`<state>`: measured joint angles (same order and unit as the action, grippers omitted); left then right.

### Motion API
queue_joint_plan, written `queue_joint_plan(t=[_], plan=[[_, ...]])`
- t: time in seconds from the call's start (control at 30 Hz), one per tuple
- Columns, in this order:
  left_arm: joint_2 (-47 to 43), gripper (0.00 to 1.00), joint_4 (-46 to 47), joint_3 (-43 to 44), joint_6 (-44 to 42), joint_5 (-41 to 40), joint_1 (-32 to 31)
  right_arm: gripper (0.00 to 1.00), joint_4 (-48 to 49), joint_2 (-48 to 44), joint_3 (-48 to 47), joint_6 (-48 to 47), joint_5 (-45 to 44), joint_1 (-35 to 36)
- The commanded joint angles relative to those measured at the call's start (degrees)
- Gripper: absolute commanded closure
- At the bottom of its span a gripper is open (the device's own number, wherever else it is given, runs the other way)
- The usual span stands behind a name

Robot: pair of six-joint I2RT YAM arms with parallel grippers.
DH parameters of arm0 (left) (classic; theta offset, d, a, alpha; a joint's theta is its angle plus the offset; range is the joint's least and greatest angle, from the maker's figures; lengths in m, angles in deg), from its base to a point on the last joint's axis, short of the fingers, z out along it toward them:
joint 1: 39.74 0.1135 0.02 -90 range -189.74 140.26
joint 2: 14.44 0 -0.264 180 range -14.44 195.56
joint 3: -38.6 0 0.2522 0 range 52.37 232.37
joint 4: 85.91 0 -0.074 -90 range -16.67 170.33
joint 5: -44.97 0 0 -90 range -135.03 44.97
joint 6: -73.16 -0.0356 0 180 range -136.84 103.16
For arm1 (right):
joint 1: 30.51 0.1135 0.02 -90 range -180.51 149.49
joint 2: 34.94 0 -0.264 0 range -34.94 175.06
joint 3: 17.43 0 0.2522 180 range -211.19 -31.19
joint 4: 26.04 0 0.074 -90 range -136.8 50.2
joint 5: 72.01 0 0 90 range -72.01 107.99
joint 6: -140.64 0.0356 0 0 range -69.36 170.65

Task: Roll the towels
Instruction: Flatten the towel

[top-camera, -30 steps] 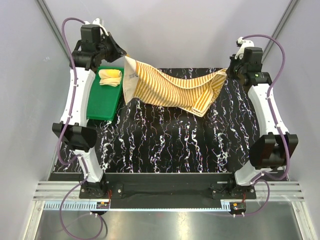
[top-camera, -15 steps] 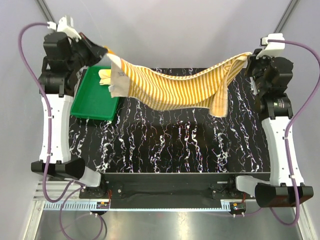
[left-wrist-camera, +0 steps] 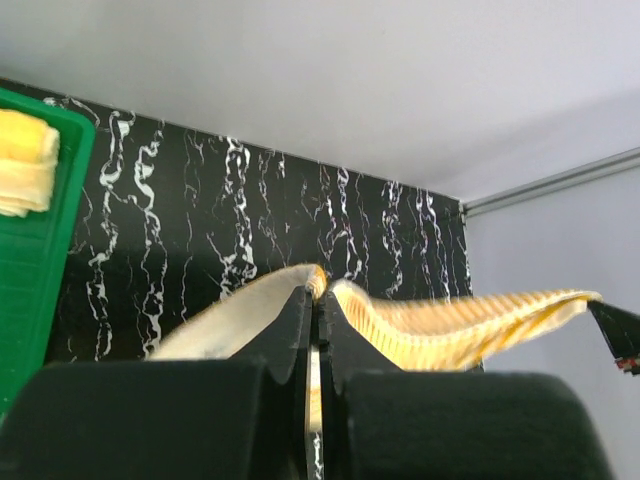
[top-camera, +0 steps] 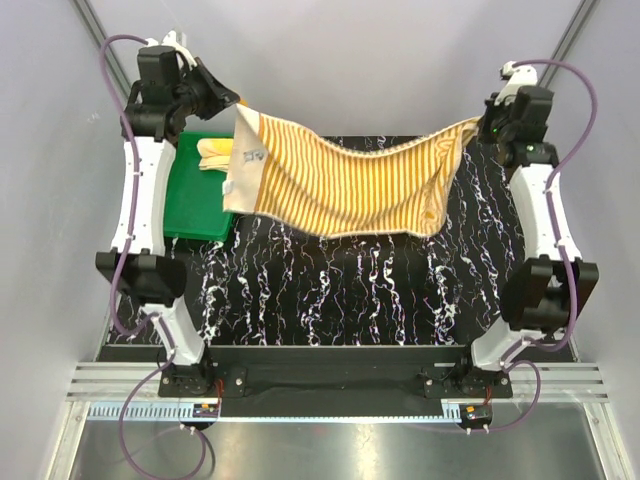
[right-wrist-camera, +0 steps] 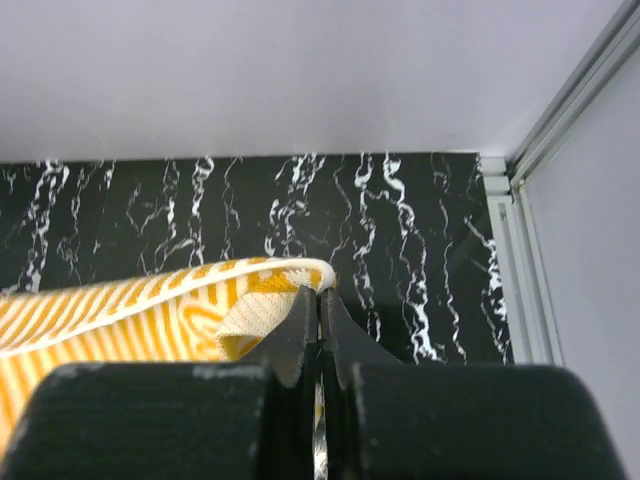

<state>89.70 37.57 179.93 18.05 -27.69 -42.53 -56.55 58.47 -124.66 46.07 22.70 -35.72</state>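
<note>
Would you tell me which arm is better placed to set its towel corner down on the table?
Probably right: the right tool holds the striped towel over the black table, while the left tool hangs by the green tray.

top external: high above the near edge, facing down on the whole table (top-camera: pixel 330 290) | wrist views: close, low, facing the far wall (top-camera: pixel 350 60) | shared: striped towel (top-camera: pixel 340 185), table
</note>
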Motion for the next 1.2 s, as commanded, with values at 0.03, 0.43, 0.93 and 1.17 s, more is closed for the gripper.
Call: queue_joint_plan(t=[0.03, 0.43, 0.93, 1.17], plan=[[0.6, 1.00, 0.8, 8.7, 0.8, 4.9, 0.2, 1.00, -1.2, 0.4, -10.7, 0.0, 8.4, -3.3], [-34.0, 1.00, 9.2, -46.4, -3.8, 7.4, 0.7, 0.71, 7.0, -37.2, 30.6, 0.0, 15.9, -3.3], [-64.7, 0.95, -2.6, -77.1, -3.6, 2.6, 0.7, 0.00, -5.8, -56.9, 43.2, 37.8, 20.0, -3.2], [-66.1, 0.77, -3.2, -77.6, -4.7, -0.6, 0.7, 0.00, -15.0, -39.5, 37.7, 35.5, 12.5, -3.2]])
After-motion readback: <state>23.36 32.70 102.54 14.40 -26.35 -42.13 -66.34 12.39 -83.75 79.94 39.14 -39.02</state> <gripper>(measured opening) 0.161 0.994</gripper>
